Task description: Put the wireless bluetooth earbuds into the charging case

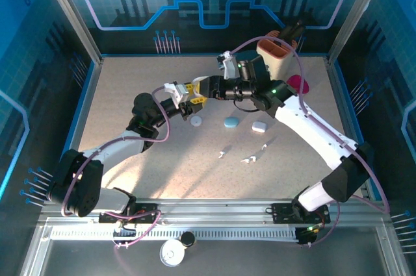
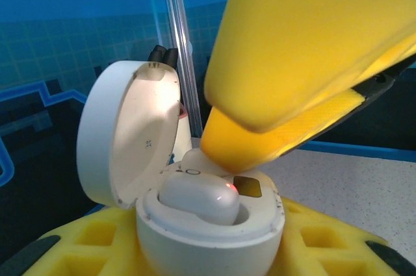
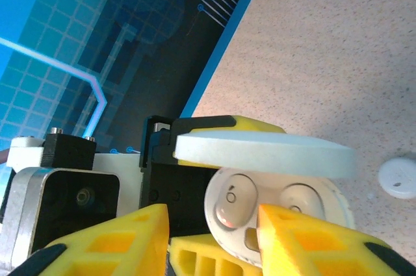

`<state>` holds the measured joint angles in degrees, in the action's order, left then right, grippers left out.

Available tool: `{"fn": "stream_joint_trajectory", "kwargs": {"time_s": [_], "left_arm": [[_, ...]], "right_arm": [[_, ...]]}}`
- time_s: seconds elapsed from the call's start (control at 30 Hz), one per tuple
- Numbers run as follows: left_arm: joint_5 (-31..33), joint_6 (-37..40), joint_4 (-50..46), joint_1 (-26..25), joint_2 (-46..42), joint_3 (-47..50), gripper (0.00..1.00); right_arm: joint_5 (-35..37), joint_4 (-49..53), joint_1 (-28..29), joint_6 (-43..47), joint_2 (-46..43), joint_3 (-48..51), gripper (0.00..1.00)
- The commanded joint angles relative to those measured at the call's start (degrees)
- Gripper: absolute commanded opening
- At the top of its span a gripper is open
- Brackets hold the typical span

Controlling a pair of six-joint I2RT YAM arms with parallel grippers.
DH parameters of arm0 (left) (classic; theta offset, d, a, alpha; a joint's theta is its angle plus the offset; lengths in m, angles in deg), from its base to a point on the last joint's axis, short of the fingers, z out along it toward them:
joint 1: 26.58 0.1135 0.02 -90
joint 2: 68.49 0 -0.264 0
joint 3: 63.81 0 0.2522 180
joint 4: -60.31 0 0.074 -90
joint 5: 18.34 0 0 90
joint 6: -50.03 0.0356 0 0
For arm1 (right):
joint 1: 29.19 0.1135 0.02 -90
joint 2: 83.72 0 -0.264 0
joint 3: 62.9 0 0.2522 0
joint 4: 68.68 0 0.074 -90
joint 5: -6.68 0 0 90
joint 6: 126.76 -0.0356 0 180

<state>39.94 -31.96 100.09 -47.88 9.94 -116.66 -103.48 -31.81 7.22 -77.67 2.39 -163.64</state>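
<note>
Yellow and close up, my right gripper (image 3: 213,216) hangs over the table (image 1: 130,94), fingers apart and empty, one tip at the rim of the charging case (image 2: 208,237). My left gripper (image 1: 193,96) clamps that case, lid up. Two earbuds sit in their wells; loose earbuds (image 1: 247,159) lie nearer my bases.

In left gripper (image 1: 193,96): charging case (image 2: 208,230), two earbuds (image 2: 198,198) seated inside; right gripper (image 3: 213,224) just beside it. On counter (image 1: 130,94), toward its near edge: loose earbuds (image 1: 247,159).
</note>
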Motion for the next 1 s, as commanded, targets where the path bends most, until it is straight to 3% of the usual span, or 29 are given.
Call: {"fn": "stream_joint_trajectory", "kwargs": {"time_s": [0.0,0.23,0.53,0.73,0.97], "left_arm": [[-0.8,-0.5,3.9,-0.5,0.0,0.1,0.38],[-1.1,3.9,0.0,-0.5,-1.0,0.9,0.38],[-2.1,9.2,-6.4,-0.6,-4.1,1.3,0.38],[-1.6,8.2,-6.5,-0.8,-5.0,1.1,0.38],[4.6,2.9,-6.0,-0.9,-6.1,1.2,0.39]], "right_arm": [[0.6,2.6,-1.0,2.4,-3.3,0.0,0.41],[-0.5,4.6,-1.0,6.6,-5.5,-2.6,0.39],[2.6,14.0,-1.4,12.2,2.7,-13.9,0.31],[2.7,19.0,-1.3,13.1,7.5,-19.1,0.31],[2.6,21.3,-1.4,13.2,6.1,-17.8,0.31]]}}
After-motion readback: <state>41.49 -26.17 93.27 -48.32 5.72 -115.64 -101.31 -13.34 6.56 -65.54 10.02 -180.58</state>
